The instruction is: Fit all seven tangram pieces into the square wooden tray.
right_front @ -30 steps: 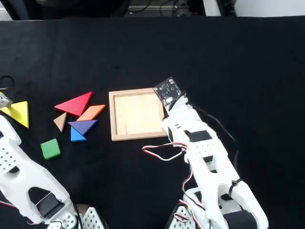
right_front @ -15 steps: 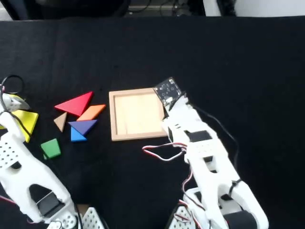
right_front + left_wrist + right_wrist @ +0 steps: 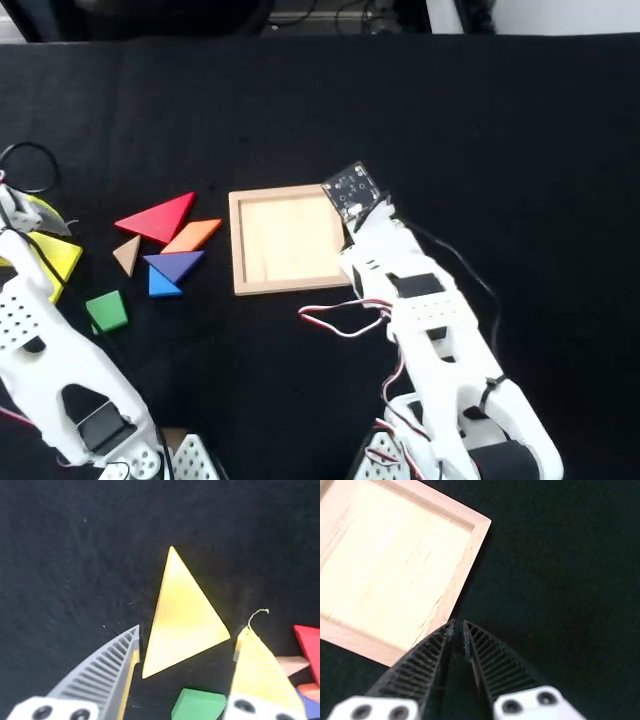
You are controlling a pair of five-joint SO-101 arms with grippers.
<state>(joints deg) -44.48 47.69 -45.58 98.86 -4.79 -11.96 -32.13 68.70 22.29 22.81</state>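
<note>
1. Your square wooden tray (image 3: 285,238) lies flat just left of centre in the high view, on the black desk (image 3: 500,150). Its floor is bare wood, with no piece inside it.
2. All seven tangram pieces lie outside the tray, on the desk to its left.
3. Nearest the tray is a loose cluster.
   - The large red triangle (image 3: 160,217) is uppermost.
   - The orange parallelogram (image 3: 190,236) lies just below it.
   - The small tan triangle (image 3: 127,254) is at the cluster's left.
   - The purple triangle (image 3: 178,263) and the small blue triangle (image 3: 162,284) are lowest.
4. The green square (image 3: 106,311) sits apart, lower left of that cluster.
5. The large yellow triangle (image 3: 182,615) lies flat at the far left edge of the high view, well apart from the tray.
6. Your left end effector (image 3: 190,630) has its fingers spread apart, one on each side of the yellow triangle. You cannot tell from the pictures whether either finger touches the piece, and nothing is clamped.
7. Your right end effector (image 3: 459,627) has its fingers pressed together with nothing between them. It hangs just beside the tray's rim near the middle of the tray's right edge in the high view.
8. Judged from this, none of the seven placements is done. The yellow triangle looks like your first pick, and even that grasp is not yet closed. Lifting, carrying and fitting all seven pieces lie ahead.
</note>
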